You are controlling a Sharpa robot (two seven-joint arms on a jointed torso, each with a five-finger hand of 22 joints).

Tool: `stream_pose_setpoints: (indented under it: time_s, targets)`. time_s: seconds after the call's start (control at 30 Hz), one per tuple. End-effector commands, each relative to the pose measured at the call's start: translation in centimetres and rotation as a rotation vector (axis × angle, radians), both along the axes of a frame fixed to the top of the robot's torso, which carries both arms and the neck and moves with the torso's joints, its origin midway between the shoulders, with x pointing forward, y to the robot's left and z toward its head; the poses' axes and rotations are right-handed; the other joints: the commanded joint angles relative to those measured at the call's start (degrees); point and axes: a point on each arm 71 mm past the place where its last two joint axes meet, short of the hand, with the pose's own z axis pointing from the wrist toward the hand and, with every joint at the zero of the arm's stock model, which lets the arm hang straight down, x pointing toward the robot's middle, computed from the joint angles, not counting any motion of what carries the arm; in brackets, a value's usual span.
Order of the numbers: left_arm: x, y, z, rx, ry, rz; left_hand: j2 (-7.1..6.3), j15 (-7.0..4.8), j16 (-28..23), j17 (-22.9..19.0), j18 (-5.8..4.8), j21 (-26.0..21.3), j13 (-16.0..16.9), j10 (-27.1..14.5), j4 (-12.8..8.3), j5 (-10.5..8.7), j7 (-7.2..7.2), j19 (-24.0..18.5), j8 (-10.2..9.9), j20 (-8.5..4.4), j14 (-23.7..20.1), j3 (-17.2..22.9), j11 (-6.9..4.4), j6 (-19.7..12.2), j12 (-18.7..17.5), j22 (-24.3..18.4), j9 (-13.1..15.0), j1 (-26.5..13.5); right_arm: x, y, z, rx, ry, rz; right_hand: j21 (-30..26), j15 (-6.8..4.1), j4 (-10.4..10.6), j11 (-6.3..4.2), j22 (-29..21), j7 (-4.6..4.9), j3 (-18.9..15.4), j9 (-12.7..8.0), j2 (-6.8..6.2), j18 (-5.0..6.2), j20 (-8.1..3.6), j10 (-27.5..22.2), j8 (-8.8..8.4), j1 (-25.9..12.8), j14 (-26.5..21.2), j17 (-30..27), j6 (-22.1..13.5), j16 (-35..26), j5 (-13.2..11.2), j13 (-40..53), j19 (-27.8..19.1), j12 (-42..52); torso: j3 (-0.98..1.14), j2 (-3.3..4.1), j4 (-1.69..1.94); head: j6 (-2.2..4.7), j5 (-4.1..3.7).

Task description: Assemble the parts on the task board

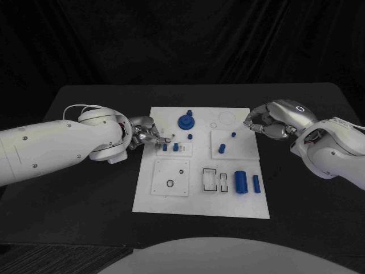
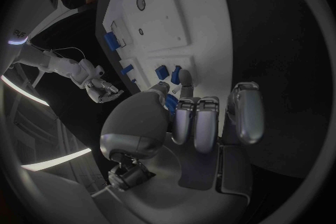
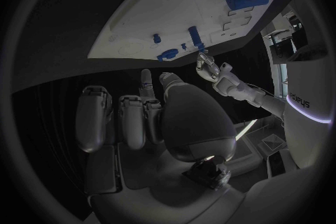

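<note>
Black table (image 1: 84,188), dark matte top, rounded far corners. White task board (image 1: 201,206) lies flat at table centre, long side running away from robot, far edge short of table's far edge. Board is rectangular, with raised square plates and cut-out slots in its face. Bare tabletop shows on both sides of board and along near edge. In left wrist view same board (image 2: 175,5) lies flat on dark table (image 2: 280,39); in right wrist view, board (image 3: 175,11) again rests on tabletop (image 3: 77,28).

Dim, dark scene with the white task board (image 1: 201,200) brightest; wrist views bend straight edges and darken toward the rim.
</note>
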Motion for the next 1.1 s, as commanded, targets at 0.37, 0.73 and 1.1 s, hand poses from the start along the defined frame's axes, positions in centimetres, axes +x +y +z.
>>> stream_pose_setpoints:
  time_s: [0.37, 0.73, 1.1]
  targets:
    - [2.0, -0.5, 5.1, -0.003, -0.064, -0.086, -2.03, -0.39, 0.15, 15.08, 0.73, 0.09, 15.08, 5.96, -0.14, -1.82, 0.21, 0.16, 0.20, -0.27, 6.06, -0.85, -0.04, -1.55, 0.16, 10.64, 0.28, 2.06, -0.2, 0.0, 0.1, 0.012, -0.010, -0.014, -0.23, -0.02, 0.02, -0.05, 11.74, 0.12, 0.33, -0.09, 0.25, -0.61, 0.14, 5.55, -0.27, 0.19, 4.67, 8.74, 0.43, -0.32, 0.37, 14.41, 1.74, -0.16, 0.04, 0.09, 0.09, 0.00, -0.65]
    - [3.7, -0.9, 6.4, 0.048, 0.168, -0.106, -2.66, -0.19, 0.15, 15.08, 0.66, 0.22, 15.08, 5.96, 0.00, -7.03, 0.29, 0.17, 0.04, -0.07, 6.06, -1.96, 0.12, -0.82, 0.16, 10.73, -0.36, 4.62, -0.3, 0.1, 0.2, 0.014, -0.007, -0.011, 0.08, -0.02, 0.13, -0.03, 11.84, 0.15, 0.24, -0.11, 0.19, -0.68, 0.14, 5.72, -0.31, -0.18, 4.69, 8.81, 0.47, -0.27, 0.24, 14.66, 1.87, 0.05, 0.12, 0.21, -0.24, 0.00, -0.54]
    - [5.4, -1.6, 6.0, 0.102, 0.242, -0.090, -2.33, -0.15, 0.15, 15.08, 0.65, 0.30, 15.08, 5.96, -0.15, -7.52, 0.40, 0.21, -4.82, -0.04, 6.06, -3.03, 0.18, 1.69, 0.16, 10.75, -6.21, 6.26, -0.4, 0.3, 0.2, 0.015, -0.007, -0.001, 0.15, -0.01, 0.12, -0.04, 11.86, 0.14, 0.24, -0.11, 0.18, -0.70, 0.14, 5.83, -0.32, -0.22, 4.70, 8.88, 0.48, -0.23, 0.22, 14.83, 1.90, 0.19, 0.04, 0.34, -0.08, 0.00, -0.71]
